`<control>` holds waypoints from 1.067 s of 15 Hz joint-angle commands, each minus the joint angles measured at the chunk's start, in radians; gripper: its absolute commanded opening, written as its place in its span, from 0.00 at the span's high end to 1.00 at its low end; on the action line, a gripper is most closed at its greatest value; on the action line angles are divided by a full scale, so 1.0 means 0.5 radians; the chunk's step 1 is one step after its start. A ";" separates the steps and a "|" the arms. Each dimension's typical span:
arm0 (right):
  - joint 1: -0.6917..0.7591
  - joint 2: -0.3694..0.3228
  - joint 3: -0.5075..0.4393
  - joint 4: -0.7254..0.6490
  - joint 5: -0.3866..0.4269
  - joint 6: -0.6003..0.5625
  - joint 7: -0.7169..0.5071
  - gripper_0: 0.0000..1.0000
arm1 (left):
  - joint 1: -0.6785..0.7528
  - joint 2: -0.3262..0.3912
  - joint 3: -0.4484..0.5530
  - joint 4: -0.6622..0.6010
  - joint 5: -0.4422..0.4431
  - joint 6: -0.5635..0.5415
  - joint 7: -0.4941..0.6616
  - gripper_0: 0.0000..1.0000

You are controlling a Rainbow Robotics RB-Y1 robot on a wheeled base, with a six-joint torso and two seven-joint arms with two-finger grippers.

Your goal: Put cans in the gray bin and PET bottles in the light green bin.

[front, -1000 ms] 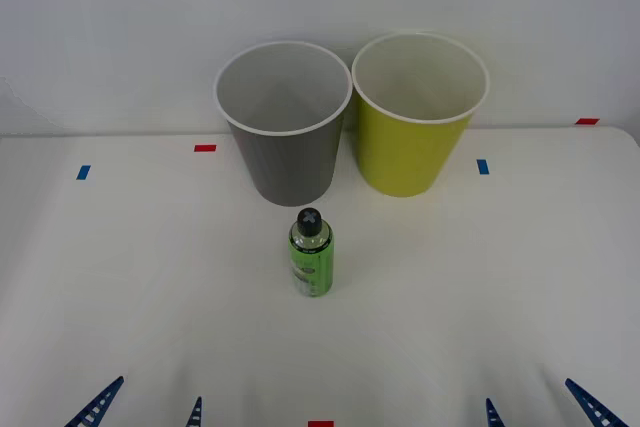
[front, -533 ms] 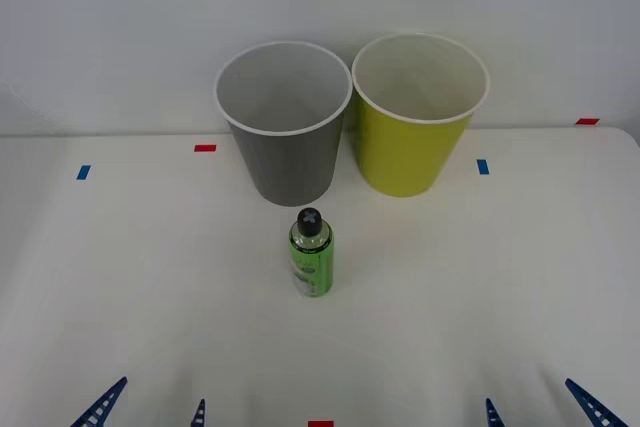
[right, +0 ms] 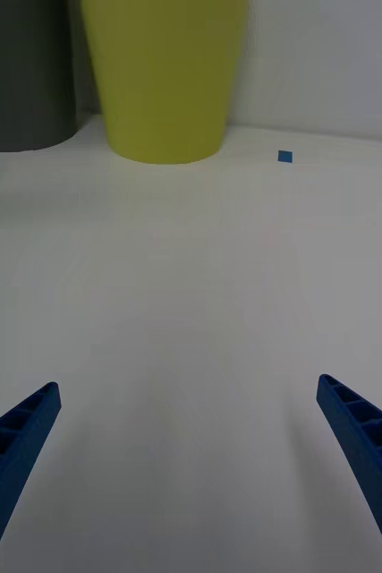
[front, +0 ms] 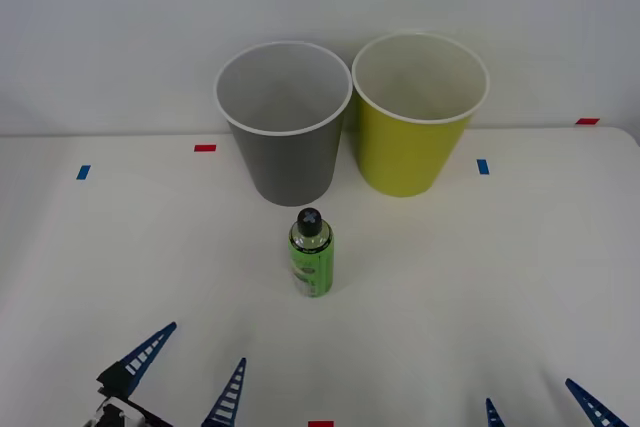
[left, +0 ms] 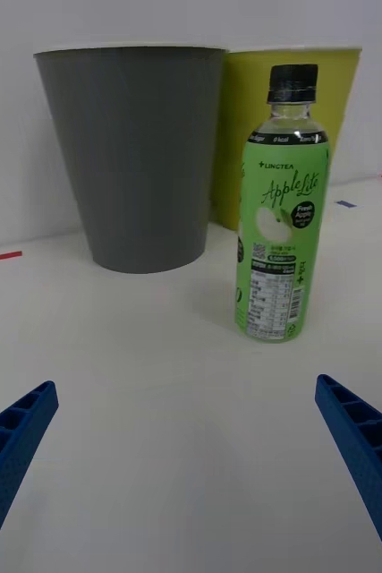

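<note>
A small PET bottle (front: 311,253) (left: 279,208) with a green label and black cap stands upright mid-table. Behind it stand the gray bin (front: 285,127) (left: 140,157) and, to its right, the light green bin (front: 417,115) (right: 163,76) (left: 244,125), side by side, both showing pale insides. My left gripper (front: 188,372) (left: 186,479) is open near the front left of the table, short of the bottle and pointing toward it. At the front right edge my right gripper (front: 542,409) (right: 186,470) is open with nothing between its fingers.
Small red (front: 205,148) and blue (front: 483,166) tape marks dot the white table (front: 500,277). A wall rises right behind the bins. Open tabletop lies on both sides of the bottle.
My left gripper has advanced forward and rightward onto the table toward the bottle. The right gripper, bottle and bins have not moved.
</note>
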 commanded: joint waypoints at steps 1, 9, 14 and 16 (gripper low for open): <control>0.000 0.000 0.000 0.000 0.000 0.000 0.000 0.00 | -0.173 0.059 -0.091 0.003 0.059 0.097 0.022 0.00; 0.000 0.000 0.000 0.000 0.000 0.000 0.000 0.00 | -0.655 0.038 -0.217 0.009 0.203 0.490 0.102 0.00; 0.000 0.000 0.000 0.000 0.000 0.000 0.000 0.00 | -0.827 -0.011 -0.248 0.009 0.252 0.656 0.111 0.00; 0.000 0.000 0.000 0.000 0.000 0.000 0.000 0.00 | -0.919 -0.076 -0.248 0.009 0.271 0.779 0.108 0.00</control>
